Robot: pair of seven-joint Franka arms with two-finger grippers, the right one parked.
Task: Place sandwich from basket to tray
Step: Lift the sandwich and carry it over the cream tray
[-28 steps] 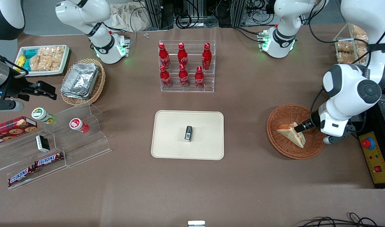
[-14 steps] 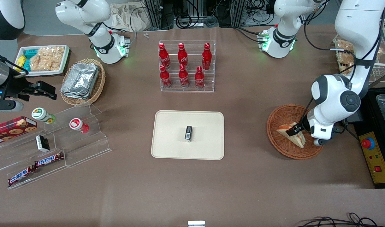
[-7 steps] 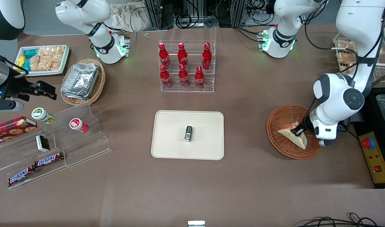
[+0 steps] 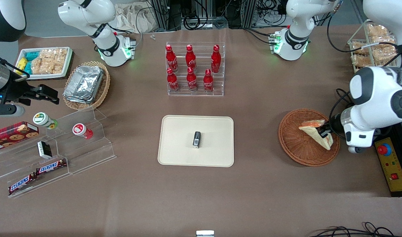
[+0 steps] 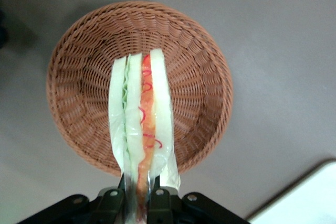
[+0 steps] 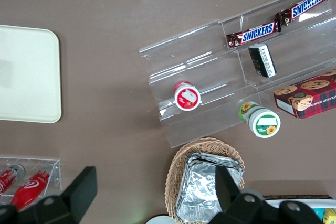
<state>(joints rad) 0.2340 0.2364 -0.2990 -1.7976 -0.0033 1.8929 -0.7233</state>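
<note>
My gripper (image 4: 323, 132) squeezed the sandwich (image 4: 316, 133) tight and held it up above the basket (image 4: 295, 144), over the rim nearest my arm. The tray (image 4: 178, 144) sat mid-tabletop.

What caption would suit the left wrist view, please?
The hand grips the sandwich above the basket.

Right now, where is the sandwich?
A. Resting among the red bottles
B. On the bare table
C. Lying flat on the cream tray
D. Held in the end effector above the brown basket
D: the end effector grips the sandwich over the basket.
</note>
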